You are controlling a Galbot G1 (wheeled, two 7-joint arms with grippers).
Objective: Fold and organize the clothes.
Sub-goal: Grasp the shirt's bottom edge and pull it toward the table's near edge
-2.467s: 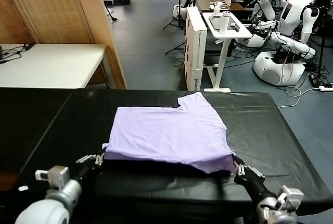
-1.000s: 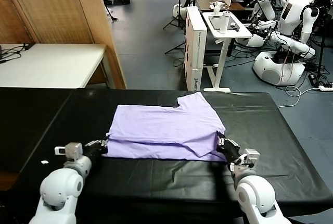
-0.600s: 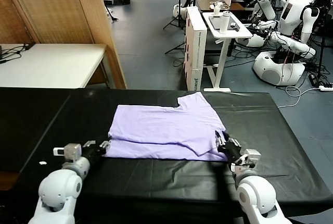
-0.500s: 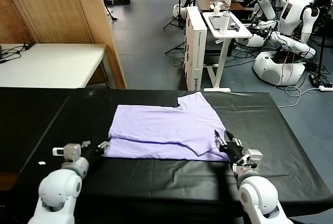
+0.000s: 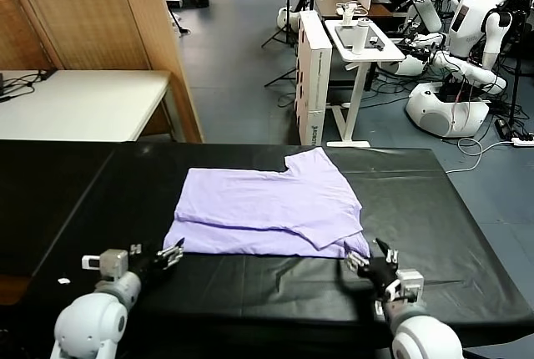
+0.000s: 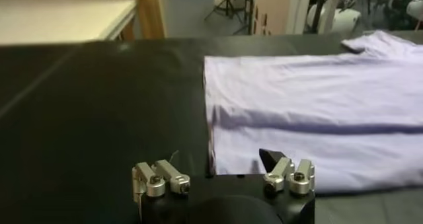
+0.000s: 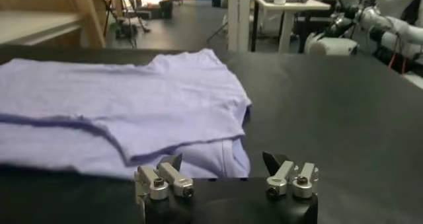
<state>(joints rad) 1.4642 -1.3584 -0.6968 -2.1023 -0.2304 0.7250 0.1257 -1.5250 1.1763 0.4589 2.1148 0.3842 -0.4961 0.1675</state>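
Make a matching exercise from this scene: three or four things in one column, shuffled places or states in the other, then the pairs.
Things:
1. T-shirt
2. left gripper
3. right gripper
4. black table

States:
A. open, empty, at the shirt's near right corner
B. bears the shirt
C. folded, lying flat
D. open, empty, at the shirt's near left corner

Pairs: 1-C, 2-D, 3-A, 4-B

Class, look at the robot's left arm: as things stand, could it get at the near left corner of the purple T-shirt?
Probably yes. The left gripper is open, close beside the T-shirt's near left corner on the black table. Nothing lies between them, and the right gripper is at the opposite corner.
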